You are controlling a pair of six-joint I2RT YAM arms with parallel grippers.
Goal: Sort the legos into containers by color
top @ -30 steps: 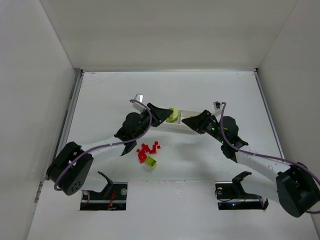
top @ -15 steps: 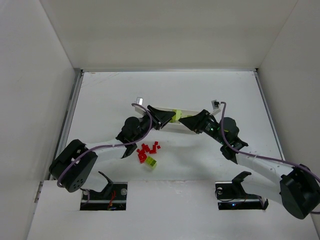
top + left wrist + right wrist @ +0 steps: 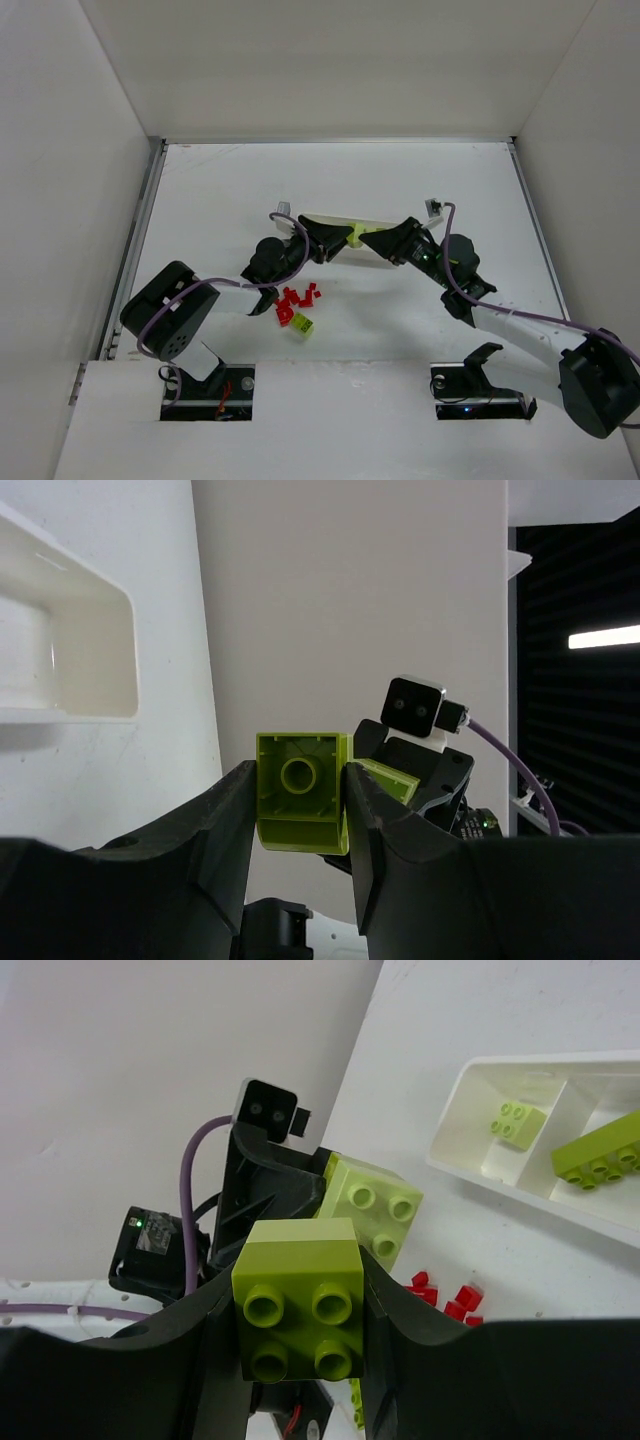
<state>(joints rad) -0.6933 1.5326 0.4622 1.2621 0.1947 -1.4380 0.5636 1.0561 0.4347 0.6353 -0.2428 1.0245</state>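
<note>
The left end effector (image 3: pixel 298 802) squeezes a shiny hollow green brick (image 3: pixel 300 774). The right end effector (image 3: pixel 300 1312) grips a bumpy green brick (image 3: pixel 297 1258). Both are beside the smooth white tray (image 3: pixel 468 1120). Red bricks (image 3: pixel 441 1291) lie half hidden on the worktop (image 3: pixel 560 1255).

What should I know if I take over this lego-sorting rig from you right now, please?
Left gripper: shut on a lime-green brick, by the tray.
Right gripper: shut on a second lime-green brick, close to and facing the left one.
Done: a small green brick lies in the tray's end compartment, and a long green brick in the next.
Left: both held bricks, the red bricks clustered on the table, and a yellow-green brick beside them. No red shows in the visible part of the tray.
</note>
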